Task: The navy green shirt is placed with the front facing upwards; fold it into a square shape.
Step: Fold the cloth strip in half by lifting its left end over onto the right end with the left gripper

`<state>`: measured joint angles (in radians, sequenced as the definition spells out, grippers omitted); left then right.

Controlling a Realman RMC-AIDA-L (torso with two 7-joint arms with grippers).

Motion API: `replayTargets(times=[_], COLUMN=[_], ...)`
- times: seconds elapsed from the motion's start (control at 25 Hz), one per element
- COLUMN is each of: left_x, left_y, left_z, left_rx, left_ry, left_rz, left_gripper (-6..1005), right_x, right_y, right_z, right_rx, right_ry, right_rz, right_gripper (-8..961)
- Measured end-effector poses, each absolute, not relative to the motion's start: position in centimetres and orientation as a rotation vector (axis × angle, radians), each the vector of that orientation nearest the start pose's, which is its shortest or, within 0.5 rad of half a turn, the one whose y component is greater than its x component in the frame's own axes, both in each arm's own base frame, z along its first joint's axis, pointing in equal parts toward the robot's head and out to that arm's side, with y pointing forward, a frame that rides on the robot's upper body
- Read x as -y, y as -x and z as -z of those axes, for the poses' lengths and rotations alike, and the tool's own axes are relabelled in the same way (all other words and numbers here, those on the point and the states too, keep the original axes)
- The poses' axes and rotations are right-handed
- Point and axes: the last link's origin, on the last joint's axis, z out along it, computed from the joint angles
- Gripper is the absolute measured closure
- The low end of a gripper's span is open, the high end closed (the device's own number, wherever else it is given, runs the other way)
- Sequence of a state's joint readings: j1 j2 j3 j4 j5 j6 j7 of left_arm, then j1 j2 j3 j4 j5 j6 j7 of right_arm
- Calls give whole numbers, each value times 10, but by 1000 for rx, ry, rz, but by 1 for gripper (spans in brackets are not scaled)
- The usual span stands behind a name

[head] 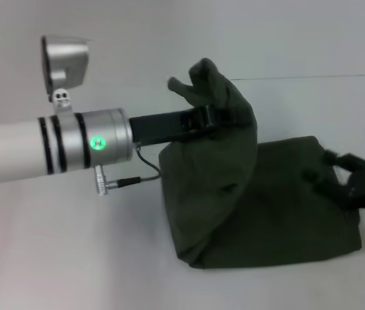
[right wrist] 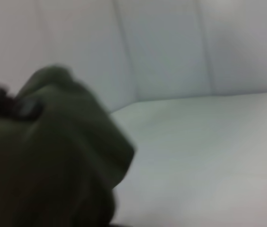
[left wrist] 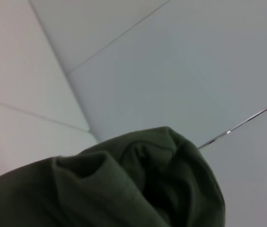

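My left arm [head: 53, 145] lifts a shirt [head: 266, 206] fold.
Left gripper [head: 211, 116] clamps raised cloth; right gripper [head: 356, 181], grip unclear, moves above the edge. Next: lay the flap squarely.

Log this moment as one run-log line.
stage: mid-fold | left gripper: shut on navy green shirt, edge lifted above table | right gripper: at shirt's right edge | shirt: partly folded

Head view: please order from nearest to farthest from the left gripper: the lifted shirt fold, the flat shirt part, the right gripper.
1. Lifted fold of the navy green shirt, at the left gripper.
2. Flat part, lower on the table.
3. Right gripper, at the shirt's right edge.
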<state>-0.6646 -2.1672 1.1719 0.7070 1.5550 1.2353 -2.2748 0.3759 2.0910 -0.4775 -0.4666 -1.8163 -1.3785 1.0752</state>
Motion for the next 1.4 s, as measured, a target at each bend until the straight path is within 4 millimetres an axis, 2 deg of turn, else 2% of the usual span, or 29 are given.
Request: replayTargets(times=[0.24,0.4,0.88,1.16,1.28,1.4], left_x=[-369,-364,-359,-360,-360,-361], left_y=[144,151,154,154,154,155], left_z=[30,18,10,9,9,9], left_rx=[1591,1591,1581,1568,1559,1550], left_ry=[2509,2495,2502,2505,2503,2496], left_rz=[1218,1285,1332,1333,1332,1332], left_gripper=[903,898,885,878,874,871], right_x=[-300,-303,-322,-328,-329,-330], right_y=[-312,-297,-260,-235,-235,-243], right_z=[26,45,98,117,119,109], right_rx=[-651,-625,-552,-467,-458,-483], right_ry=[2444,2551,2746,2826,2825,2777], right_rz=[-755,-736,-596,-578,-569,-591], right_gripper=[293,294,294,293,293,293])
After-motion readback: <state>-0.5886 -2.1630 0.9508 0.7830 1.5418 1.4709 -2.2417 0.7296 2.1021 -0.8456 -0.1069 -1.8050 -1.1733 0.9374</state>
